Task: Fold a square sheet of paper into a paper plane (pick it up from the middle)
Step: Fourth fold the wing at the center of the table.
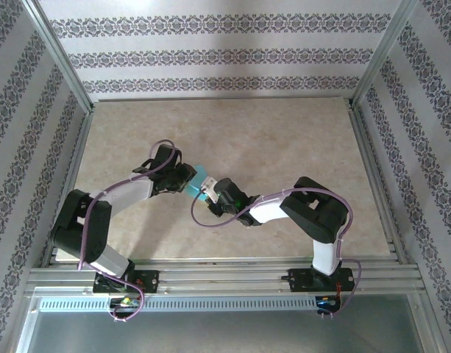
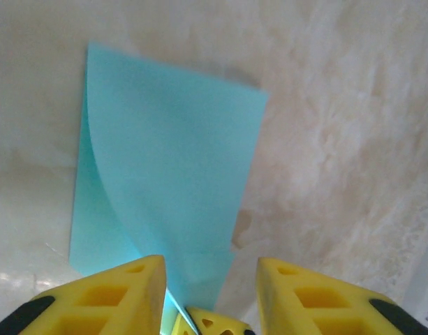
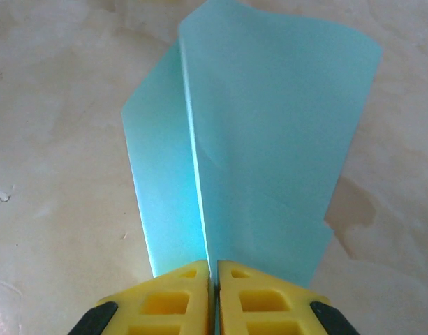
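Observation:
The square sheet of paper [image 3: 269, 139] is turquoise and bent along a centre crease into two flaps that stand up off the table. My right gripper [image 3: 214, 286] is shut on its near end at the crease. In the left wrist view the sheet [image 2: 165, 174] curves away above the table. My left gripper [image 2: 210, 279] is open, and the sheet's lower end hangs between its fingers, close to the left one. From above, both grippers meet mid-table at the sheet [image 1: 201, 175], the left gripper [image 1: 188, 179] beside the right gripper [image 1: 210, 190]. The paper plane is not yet finished.
The beige marbled table [image 1: 284, 140] spreads wide around the arms, walled by patterned panels and metal frame rails [image 1: 372, 184]. A yellow fingertip of the right gripper [image 2: 214, 322] pokes up between my left fingers.

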